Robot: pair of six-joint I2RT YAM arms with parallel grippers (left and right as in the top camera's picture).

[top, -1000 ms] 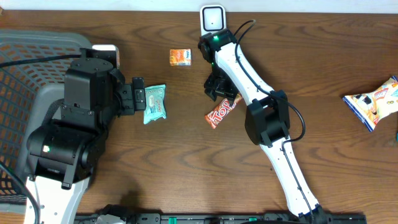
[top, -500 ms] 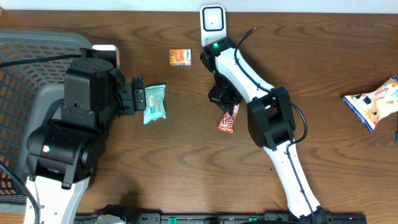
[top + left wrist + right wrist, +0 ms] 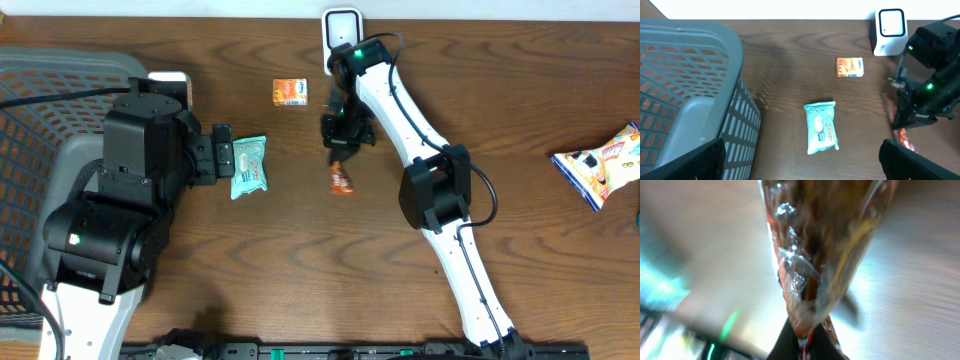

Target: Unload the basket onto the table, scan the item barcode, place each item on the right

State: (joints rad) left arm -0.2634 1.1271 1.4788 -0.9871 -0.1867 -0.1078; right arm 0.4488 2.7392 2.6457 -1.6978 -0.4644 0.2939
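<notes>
Currently right end effector (image 3: 340, 148) clamped on candy bar (image 3: 342, 180); left end effector (image 3: 224, 155) wide apart.

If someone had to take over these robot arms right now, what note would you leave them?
Left gripper: open, empty, beside the teal wipes pack.
Right gripper: shut on the red candy bar, which hangs from it, in front of the scanner.
Done: red candy bar picked up.
Left: show its barcode to the scanner; no scan is visible yet.
</notes>
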